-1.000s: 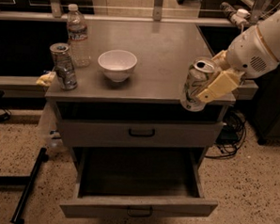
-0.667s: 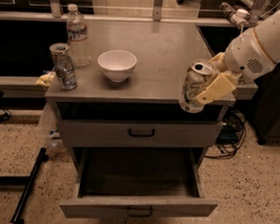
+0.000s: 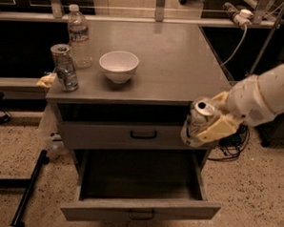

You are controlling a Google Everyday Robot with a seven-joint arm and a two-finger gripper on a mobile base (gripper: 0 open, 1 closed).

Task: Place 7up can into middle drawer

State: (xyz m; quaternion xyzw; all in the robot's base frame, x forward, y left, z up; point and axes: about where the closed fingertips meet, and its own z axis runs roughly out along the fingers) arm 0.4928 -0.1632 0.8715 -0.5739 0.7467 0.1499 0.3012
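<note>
Grey metal tabletop (image 3: 173,64) is carrying a round white bowl (image 3: 118,65), a clear plastic bottle (image 3: 79,35) and a dark patterned can (image 3: 64,67); the gripper (image 3: 203,130) is clutching the pale 7up can (image 3: 198,119) just off the front-right corner.

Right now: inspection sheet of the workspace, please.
Surface: grey metal cabinet top, items on its left half.
Job's things: 7up can held at the cabinet's front right corner, higher than the middle drawer, which is pulled open.
Clutter: water bottle, dark patterned can, white bowl; yellowish scrap at the left edge.
Gripper: gripper shut on the 7up can, right of the upper drawer.
Cables: white cable rear right; black cables on the floor, right.
Surroundings: speckled floor; upper drawer shut; black pole on the floor, left.
</note>
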